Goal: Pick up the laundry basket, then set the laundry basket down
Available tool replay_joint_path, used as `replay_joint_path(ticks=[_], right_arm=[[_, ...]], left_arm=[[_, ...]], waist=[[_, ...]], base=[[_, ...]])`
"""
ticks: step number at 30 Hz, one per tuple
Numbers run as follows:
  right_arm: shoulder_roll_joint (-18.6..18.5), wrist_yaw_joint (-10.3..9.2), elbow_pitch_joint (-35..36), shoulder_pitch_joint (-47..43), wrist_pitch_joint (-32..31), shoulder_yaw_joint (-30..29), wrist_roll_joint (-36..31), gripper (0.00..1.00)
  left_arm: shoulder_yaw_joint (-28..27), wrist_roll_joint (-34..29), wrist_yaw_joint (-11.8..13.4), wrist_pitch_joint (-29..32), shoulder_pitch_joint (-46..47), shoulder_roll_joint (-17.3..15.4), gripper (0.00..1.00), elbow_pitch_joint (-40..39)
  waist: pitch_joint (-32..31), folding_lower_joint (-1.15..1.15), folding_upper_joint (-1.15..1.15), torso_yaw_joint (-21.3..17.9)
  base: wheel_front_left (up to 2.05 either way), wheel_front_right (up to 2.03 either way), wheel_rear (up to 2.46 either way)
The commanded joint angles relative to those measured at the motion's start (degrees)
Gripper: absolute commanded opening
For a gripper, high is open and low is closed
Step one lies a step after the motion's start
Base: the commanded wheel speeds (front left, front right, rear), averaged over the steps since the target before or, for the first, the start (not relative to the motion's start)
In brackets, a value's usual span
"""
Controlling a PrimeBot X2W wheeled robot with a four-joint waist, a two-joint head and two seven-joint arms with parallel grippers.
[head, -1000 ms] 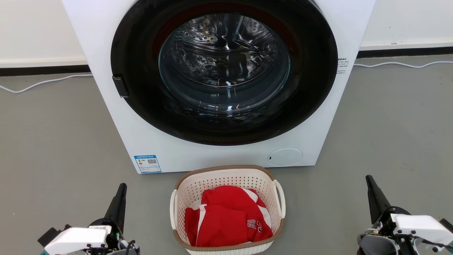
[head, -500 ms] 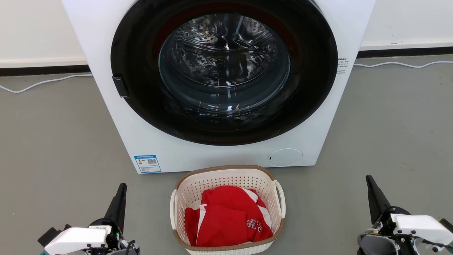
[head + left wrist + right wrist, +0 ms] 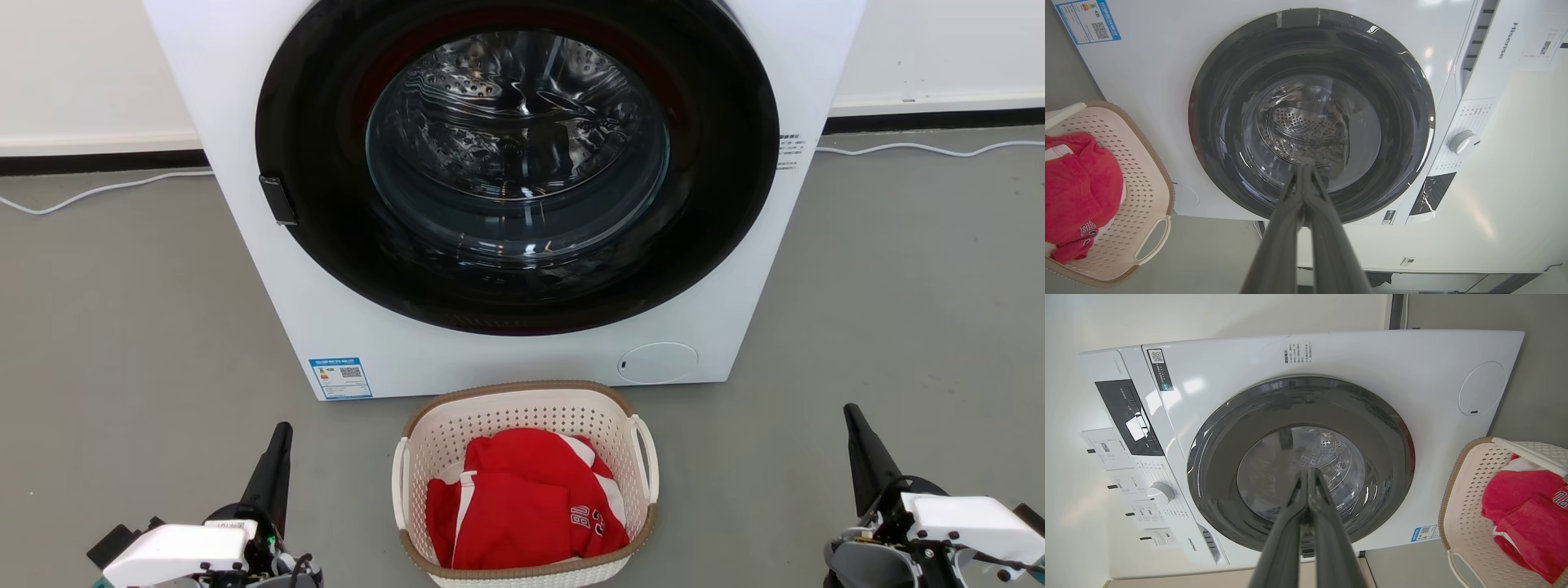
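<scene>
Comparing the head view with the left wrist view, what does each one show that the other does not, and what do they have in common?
Head view: the right gripper, shut, and a white cable on the floor beside the washing machine. Left wrist view: the machine's control dial and dark display panel. Both: the closed round door, the blue label, the left gripper, shut, and the laundry basket holding a red garment, in front of the machine.
</scene>
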State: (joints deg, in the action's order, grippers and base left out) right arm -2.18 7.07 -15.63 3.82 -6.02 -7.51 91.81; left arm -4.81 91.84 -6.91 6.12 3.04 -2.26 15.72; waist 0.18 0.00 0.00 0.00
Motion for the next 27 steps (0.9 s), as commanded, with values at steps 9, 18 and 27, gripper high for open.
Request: replay_joint_path(ticks=[9, 18, 27], right_arm=[[-0.7, 0.42, 1.61, 2.37, -0.45, 1.01, 0.38, 0.0], [-0.7, 0.42, 1.61, 2.37, -0.45, 1.01, 0.38, 0.0], [-0.7, 0.42, 1.61, 2.37, -0.45, 1.01, 0.38, 0.0]], left_arm=[[-1.71, 0.33, -0.58, 0.36, 3.16, -0.62, 0.0, -1.67], [-1.71, 0.33, -0.58, 0.36, 3.15, -0.62, 0.0, -1.67], [-1.71, 0.33, -0.58, 0.36, 3.15, -0.62, 0.0, -1.67]], waist=[[0.0, 0.0, 0.0, 0.0], [0.0, 0.0, 0.0, 0.0], [0.0, 0.0, 0.0, 0.0]], base=[[0.0, 0.0, 0.0], [0.0, 0.0, 0.0], [0.0, 0.0, 0.0]])
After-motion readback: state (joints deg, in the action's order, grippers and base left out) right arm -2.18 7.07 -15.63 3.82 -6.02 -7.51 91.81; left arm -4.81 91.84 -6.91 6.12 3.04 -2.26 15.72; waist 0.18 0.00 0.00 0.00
